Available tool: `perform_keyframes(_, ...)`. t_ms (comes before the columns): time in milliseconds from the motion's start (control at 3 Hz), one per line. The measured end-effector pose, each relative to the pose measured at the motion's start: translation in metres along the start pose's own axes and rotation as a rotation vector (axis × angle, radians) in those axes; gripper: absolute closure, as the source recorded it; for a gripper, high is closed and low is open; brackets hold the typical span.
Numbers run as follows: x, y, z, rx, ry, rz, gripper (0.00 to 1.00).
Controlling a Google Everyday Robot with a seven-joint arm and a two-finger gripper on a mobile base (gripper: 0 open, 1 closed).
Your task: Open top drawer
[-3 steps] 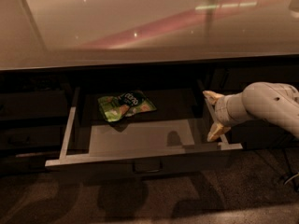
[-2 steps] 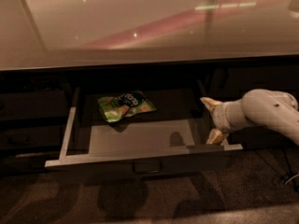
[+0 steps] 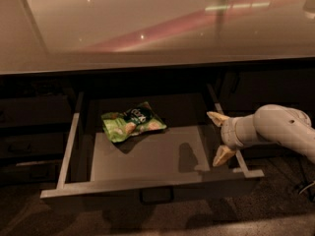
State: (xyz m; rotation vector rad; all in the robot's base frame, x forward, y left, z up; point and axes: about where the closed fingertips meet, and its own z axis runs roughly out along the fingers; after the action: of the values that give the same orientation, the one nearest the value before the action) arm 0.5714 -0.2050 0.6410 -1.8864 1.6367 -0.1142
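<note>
We have one view, set in front of the cabinet and above it, looking down toward 12 o'clock at close range. The glossy surface (image 3: 147,28) fills our upper third. The open top drawer (image 3: 123,185) lies below centre, with the gripper (image 3: 219,137), fingers spread, at 4 o'clock.

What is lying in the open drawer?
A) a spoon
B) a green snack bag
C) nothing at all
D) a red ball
B: a green snack bag lies toward the back left of the open top drawer, while the robot's hand hangs open by its right side rail.
</note>
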Motion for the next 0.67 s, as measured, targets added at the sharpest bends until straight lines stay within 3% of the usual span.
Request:
perform_keyframes(333, 0.0108, 0.0510, -0.0123, -0.021, 0.007, 0.013, 0.00)
perform_keyframes(667, 0.0026, 0.0553, -0.0147, -0.023, 0.009, 0.014, 0.00)
